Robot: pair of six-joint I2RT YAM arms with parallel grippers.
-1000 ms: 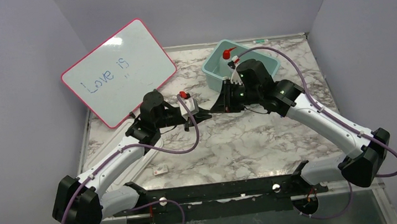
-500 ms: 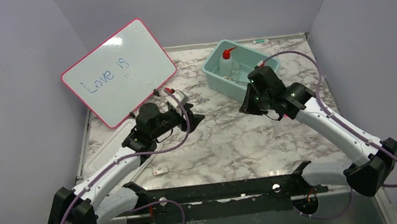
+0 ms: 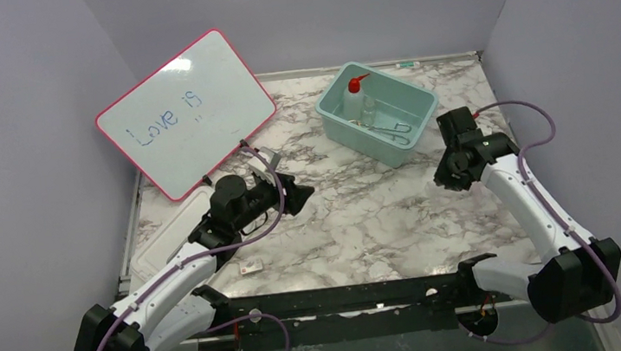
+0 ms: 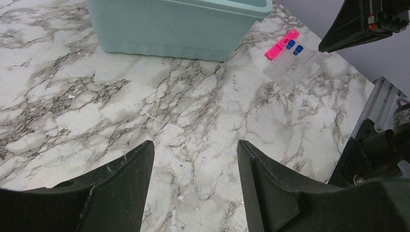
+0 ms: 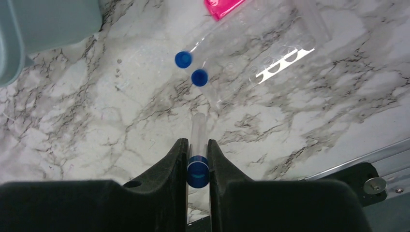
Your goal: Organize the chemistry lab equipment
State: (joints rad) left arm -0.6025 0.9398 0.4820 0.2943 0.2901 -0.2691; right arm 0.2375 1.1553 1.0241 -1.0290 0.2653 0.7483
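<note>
My right gripper (image 5: 197, 145) is shut on a clear tube with a blue cap (image 5: 197, 170), held low over the marble right of the teal bin (image 3: 332, 125). Just ahead lies a clear rack (image 5: 270, 43) with a pink end and two blue-capped tubes (image 5: 199, 77). Inside the bin stand a squeeze bottle with a red nozzle (image 3: 354, 94) and metal forceps (image 3: 398, 130). My left gripper (image 4: 193, 159) is open and holds nothing above bare marble at mid-table (image 3: 302, 194). From above, the right gripper (image 3: 449, 180) points down.
A pink-framed whiteboard (image 3: 187, 110) leans at the back left. A small white piece (image 3: 251, 267) lies near the front, beside the left arm. In the left wrist view the bin (image 4: 179, 24) and the rack (image 4: 290, 53) lie ahead, with the right arm (image 4: 362, 24) above them.
The two grippers met at mid-table and have parted. The left jaws opened and that arm drew back left. The right arm swung right, past the bin, and lowered.
</note>
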